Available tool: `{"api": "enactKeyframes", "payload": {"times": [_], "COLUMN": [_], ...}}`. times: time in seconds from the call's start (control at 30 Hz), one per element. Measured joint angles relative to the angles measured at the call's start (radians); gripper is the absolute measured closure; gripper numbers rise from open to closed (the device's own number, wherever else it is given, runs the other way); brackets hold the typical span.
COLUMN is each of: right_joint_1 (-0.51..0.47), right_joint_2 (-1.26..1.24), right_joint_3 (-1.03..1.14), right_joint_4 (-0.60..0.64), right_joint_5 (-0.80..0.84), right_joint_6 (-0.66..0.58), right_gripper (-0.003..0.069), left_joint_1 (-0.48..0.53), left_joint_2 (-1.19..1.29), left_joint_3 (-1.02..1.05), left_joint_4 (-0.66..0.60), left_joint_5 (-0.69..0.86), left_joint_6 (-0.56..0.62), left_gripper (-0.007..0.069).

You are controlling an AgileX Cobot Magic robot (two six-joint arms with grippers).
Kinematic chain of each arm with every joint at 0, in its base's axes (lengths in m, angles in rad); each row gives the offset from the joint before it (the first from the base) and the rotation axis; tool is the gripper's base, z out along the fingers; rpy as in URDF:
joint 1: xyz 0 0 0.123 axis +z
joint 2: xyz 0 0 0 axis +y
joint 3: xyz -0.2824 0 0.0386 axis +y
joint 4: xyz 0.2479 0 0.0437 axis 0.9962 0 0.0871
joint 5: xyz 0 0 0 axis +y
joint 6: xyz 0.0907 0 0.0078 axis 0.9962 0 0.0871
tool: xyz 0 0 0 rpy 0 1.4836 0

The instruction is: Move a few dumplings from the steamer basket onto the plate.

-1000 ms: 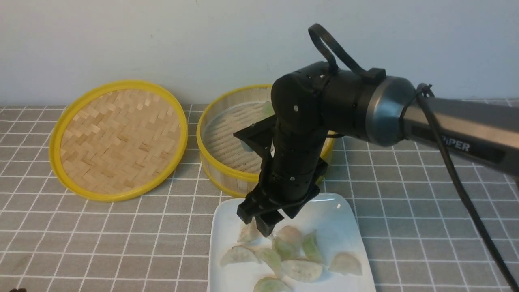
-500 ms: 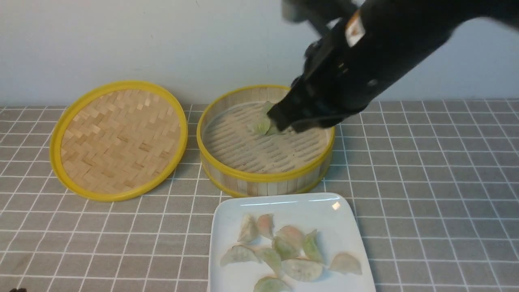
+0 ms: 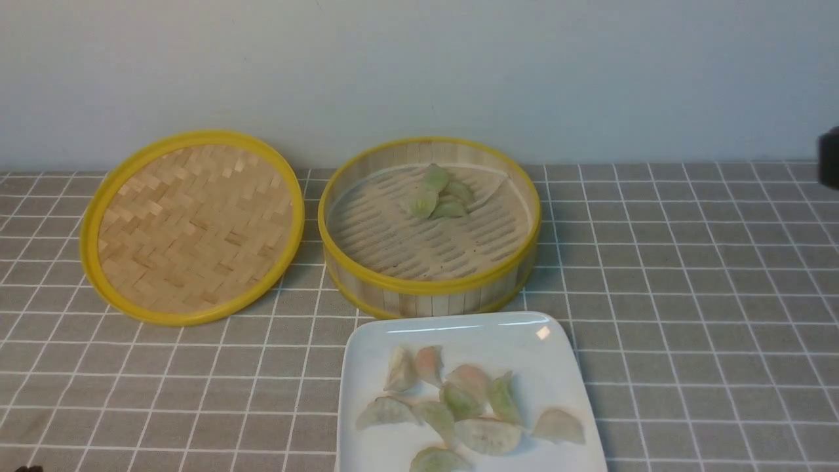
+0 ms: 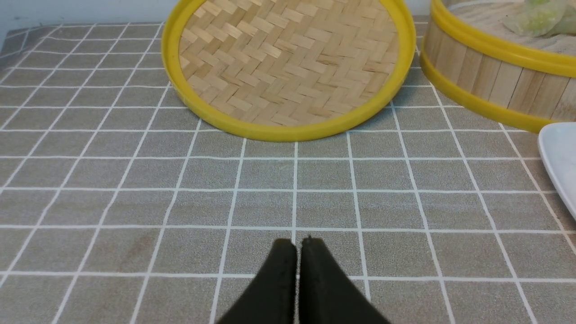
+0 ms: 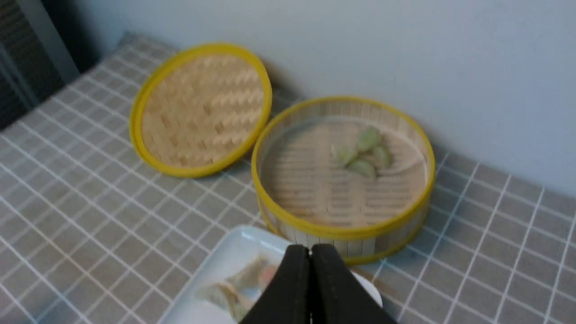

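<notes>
The steamer basket point(image 3: 429, 285) stands mid-table and holds a few pale green dumplings point(image 3: 438, 196) on its slatted floor; it also shows in the right wrist view point(image 5: 342, 231). The white square plate point(image 3: 518, 334) lies in front of it with several dumplings point(image 3: 462, 400) on it. My right gripper point(image 5: 310, 249) is shut and empty, high above the plate's edge point(image 5: 220, 256). Only a dark bit of the right arm point(image 3: 829, 157) shows at the front view's right edge. My left gripper point(image 4: 297, 243) is shut and empty, low over the tablecloth in front of the lid.
The shallow woven lid point(image 3: 193, 226) with a yellow rim lies left of the basket; it also shows in the left wrist view point(image 4: 288, 67). A grey checked cloth point(image 3: 688, 295) covers the table. A pale wall runs behind.
My right arm has let go a pinkish dumpling on the plate, risen and pulled back to the right, almost out of the front view. The basket now shows whole.
</notes>
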Motion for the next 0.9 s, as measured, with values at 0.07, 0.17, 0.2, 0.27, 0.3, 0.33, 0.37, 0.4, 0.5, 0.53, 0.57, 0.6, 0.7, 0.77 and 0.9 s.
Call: {"api": "enactKeyframes", "payload": {"times": [0.07, 0.17, 0.2, 0.27, 0.3, 0.33, 0.37, 0.4, 0.5, 0.53, 0.57, 0.6, 0.7, 0.77, 0.9], "right_joint_1": [0.0, 0.0, 0.0, 0.0, 0.0, 0.0, 0.0, 0.0, 0.0, 0.0, 0.0, 0.0, 0.0, 0.0, 0.0], "right_joint_2": [-0.099, -0.265, -0.314, -0.376, -0.381, -0.419, -0.429, -0.444, -0.454, -0.454, -0.454, -0.454, -0.454, -0.454, -0.454], "right_joint_3": [0.094, 0.253, 0.302, 0.367, 0.374, 0.42, 0.429, 0.46, 0.511, 0.519, 0.52, 0.531, 0.532, 0.532, 0.532], "right_joint_4": [-0.014, -0.048, -0.059, -0.067, -0.068, -0.07, -0.07, -0.07, -0.07, -0.07, -0.07, -0.075, -0.086, -0.089, -0.089], "right_joint_5": [-0.104, -0.258, -0.308, -0.371, -0.376, -0.411, -0.416, -0.43, -0.438, -0.437, -0.437, -0.433, -0.431, -0.437, -0.463], "right_joint_6": [0.026, 0.076, 0.092, 0.114, 0.118, 0.134, 0.138, 0.145, 0.152, 0.152, 0.152, 0.152, 0.151, 0.151, 0.151], "right_gripper": [0.0673, 0.0673, 0.0673, 0.0673, 0.0673, 0.0673, 0.0673, 0.0673, 0.0673, 0.0673, 0.0673, 0.0673, 0.0673, 0.0673, 0.0673], "left_joint_1": [0.0, 0.0, 0.0, 0.0, 0.0, 0.0, 0.0, 0.0, 0.0, 0.0, 0.0, 0.0, 0.0, 0.0, 0.0], "left_joint_2": [0.0, 0.0, 0.0, 0.0, 0.0, 0.0, 0.0, 0.0, 0.0, 0.0, 0.0, 0.0, 0.0, 0.0, 0.0], "left_joint_3": [0.0, 0.0, 0.0, 0.0, 0.0, 0.0, 0.0, 0.0, 0.0, 0.0, 0.0, 0.0, 0.0, 0.0, 0.0], "left_joint_4": [0.0, 0.0, 0.0, 0.0, 0.0, 0.0, 0.0, 0.0, 0.0, 0.0, 0.0, 0.0, 0.0, 0.0, 0.0], "left_joint_5": [0.0, 0.0, 0.0, 0.0, 0.0, 0.0, 0.0, 0.0, 0.0, 0.0, 0.0, 0.0, 0.0, 0.0, 0.0], "left_joint_6": [0.0, 0.0, 0.0, 0.0, 0.0, 0.0, 0.0, 0.0, 0.0, 0.0, 0.0, 0.0, 0.0, 0.0, 0.0], "left_gripper": [0.0629, 0.0629, 0.0629, 0.0629, 0.0629, 0.0629, 0.0629, 0.0629, 0.0629, 0.0629, 0.0629, 0.0629, 0.0629, 0.0629, 0.0629]}}
